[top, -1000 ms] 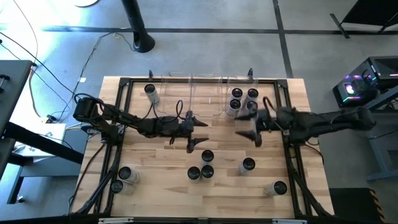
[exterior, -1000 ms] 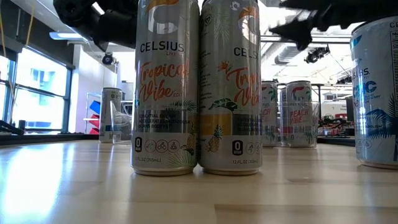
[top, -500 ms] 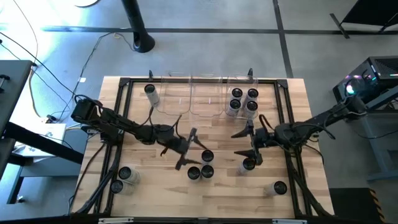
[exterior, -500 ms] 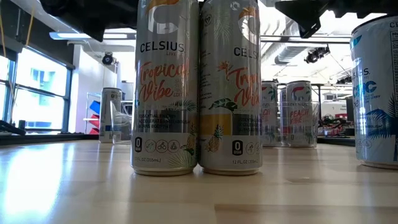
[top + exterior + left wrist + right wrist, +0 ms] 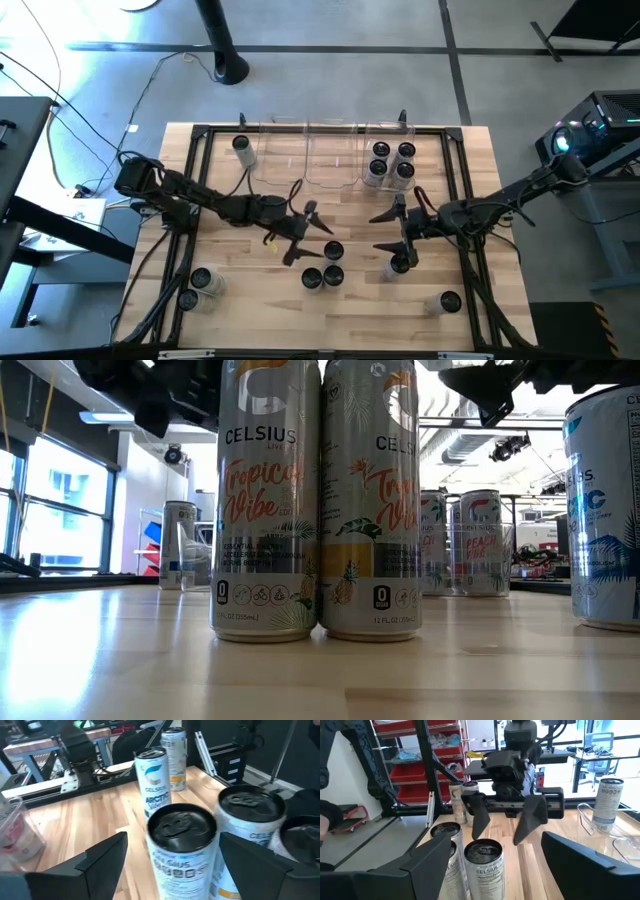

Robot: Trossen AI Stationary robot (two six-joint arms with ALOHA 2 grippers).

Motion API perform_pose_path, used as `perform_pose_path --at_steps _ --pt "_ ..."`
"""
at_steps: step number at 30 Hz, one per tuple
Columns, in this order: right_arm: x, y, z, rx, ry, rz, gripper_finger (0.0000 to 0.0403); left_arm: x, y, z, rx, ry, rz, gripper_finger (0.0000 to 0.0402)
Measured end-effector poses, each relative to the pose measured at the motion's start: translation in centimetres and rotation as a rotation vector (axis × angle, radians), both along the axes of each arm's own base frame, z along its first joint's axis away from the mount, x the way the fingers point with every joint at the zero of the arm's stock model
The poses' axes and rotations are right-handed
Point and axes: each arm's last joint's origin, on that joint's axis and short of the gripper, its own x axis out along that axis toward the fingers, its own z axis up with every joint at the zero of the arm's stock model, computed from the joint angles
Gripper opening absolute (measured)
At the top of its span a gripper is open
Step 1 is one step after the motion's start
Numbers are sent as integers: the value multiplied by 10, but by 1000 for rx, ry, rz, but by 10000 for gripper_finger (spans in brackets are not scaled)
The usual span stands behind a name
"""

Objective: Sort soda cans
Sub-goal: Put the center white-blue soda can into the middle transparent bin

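1. Three soda cans (image 5: pixel 323 267) stand close together in the middle of the table. They are upright, with dark round tops.
2. One can (image 5: pixel 399 264) stands alone a bit to their right.
3. Four cans (image 5: pixel 391 162) stand in a tight square at the far right side.
4. One can (image 5: pixel 241 147) stands alone at the far left.
5. Two cans (image 5: pixel 200 284) are near the front left corner.
6. One can (image 5: pixel 447 301) is near the front right.
7. From table height, two pale "Tropical Vibe" cans (image 5: pixel 318 500) stand side by side, touching.
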Motion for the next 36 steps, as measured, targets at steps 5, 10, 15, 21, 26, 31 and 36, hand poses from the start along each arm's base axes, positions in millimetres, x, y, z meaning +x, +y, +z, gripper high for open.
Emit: perform_pose_path --at_steps 5,10,15,21,26,31,36 --pt "0 0 1 -8 -10 1 307 0 1 0 -14 7 7 331" --pt "0 0 2 -15 -21 0 307 0 1 -1 -43 29 17 337" --pt "0 -1 2 -19 -22 -35 307 0 2 -1 -52 32 73 337" --pt "0 -1 2 -20 -22 -47 307 0 3 -1 -58 34 85 337" --pt "0 -2 2 -14 -21 -56 307 1 2 -4 -77 46 84 337" --pt "5 -1 -5 4 21 -106 307 2 2 -6 -77 44 83 337" --pt "19 4 -21 -25 100 -104 307 4 2 -9 -74 46 92 337"
